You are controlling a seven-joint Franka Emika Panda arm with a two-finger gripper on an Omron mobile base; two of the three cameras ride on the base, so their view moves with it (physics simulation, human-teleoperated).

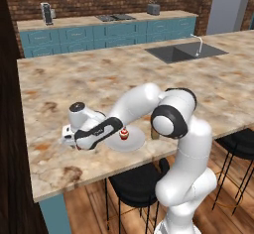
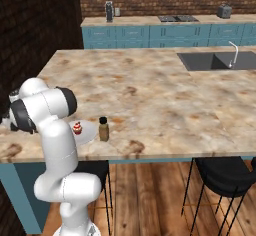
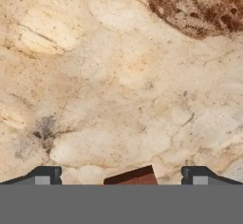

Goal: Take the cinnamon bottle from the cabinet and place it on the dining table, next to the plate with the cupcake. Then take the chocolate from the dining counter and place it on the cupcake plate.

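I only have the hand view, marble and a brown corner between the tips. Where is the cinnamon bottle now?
Observer: The cinnamon bottle stands upright on the dining counter, just beside the plate.
Operator: Is the cupcake on that plate?
Observer: Yes, the cupcake sits on it, with nothing else there.
Operator: Where is the gripper relative to the plate?
Observer: The gripper hangs low over the counter on the side of the plate away from the bottle.
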